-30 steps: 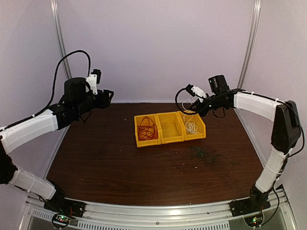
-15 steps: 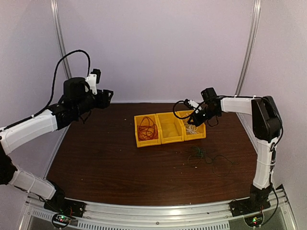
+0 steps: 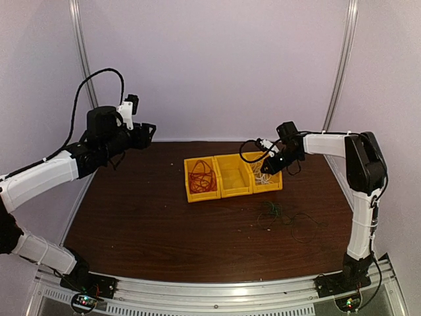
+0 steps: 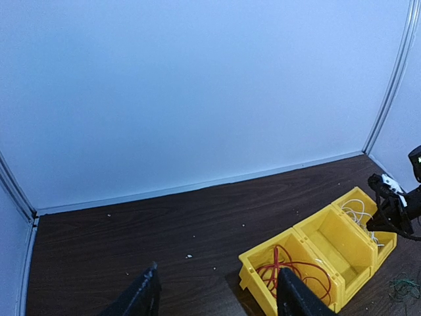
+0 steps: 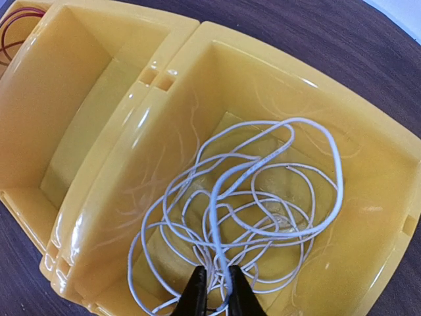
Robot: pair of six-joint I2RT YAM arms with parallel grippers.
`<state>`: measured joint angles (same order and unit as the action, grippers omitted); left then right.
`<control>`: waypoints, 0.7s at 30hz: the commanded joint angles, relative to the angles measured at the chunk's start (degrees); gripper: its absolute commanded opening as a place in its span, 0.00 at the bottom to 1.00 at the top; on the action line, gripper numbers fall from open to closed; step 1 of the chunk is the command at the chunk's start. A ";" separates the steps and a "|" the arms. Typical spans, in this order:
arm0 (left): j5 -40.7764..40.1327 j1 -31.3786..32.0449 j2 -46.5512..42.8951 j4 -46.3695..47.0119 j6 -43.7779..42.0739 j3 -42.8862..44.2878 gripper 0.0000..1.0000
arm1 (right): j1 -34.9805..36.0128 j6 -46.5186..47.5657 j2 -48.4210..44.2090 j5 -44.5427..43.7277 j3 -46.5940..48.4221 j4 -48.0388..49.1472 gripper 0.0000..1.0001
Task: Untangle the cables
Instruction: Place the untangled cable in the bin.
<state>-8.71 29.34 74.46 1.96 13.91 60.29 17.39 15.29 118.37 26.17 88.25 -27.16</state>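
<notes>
Three yellow bins (image 3: 234, 176) stand in a row mid-table. A red cable (image 3: 200, 176) lies coiled in the left bin, also in the left wrist view (image 4: 289, 263). A white cable (image 5: 215, 210) lies looped in the right bin (image 5: 368, 217). My right gripper (image 5: 216, 289) is low over that bin (image 3: 266, 164), slightly open among the strands of the white cable. A thin green cable clump (image 3: 283, 216) lies on the table in front of the bins. My left gripper (image 3: 148, 130) is open and empty, raised at the far left (image 4: 217, 296).
The middle bin (image 5: 85, 105) holds nothing. The back wall runs behind the bins (image 4: 197, 99). The right arm's elbow (image 3: 365, 155) is raised at the right edge. Small white specks (image 4: 189, 256) dot the dark table.
My right gripper has come down from above the right bin into it with the white cable, and the right arm's elbow has swung up. The left arm has not moved.
</notes>
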 commanded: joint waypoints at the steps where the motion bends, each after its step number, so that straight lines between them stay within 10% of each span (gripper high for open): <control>1: 0.90 -0.25 -1.27 2.64 -0.58 -0.41 0.61 | 1.30 0.51 -2.63 -3.35 0.43 -2.49 0.18; 8: 1.66 -0.25 -1.00 2.80 -0.46 -0.55 0.61 | 1.25 2.37 -14.17 -10.45 -5.44 -3.20 0.41; 21: 15.56 -0.17 2.36 6.04 0.49 -1.57 0.59 | -4.28 10.87 -41.07 -13.06 -27.53 -10.84 0.45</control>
<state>-0.99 29.34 74.78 3.64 14.00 59.48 16.71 21.56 84.23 15.18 66.87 -33.52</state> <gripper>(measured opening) 0.605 0.452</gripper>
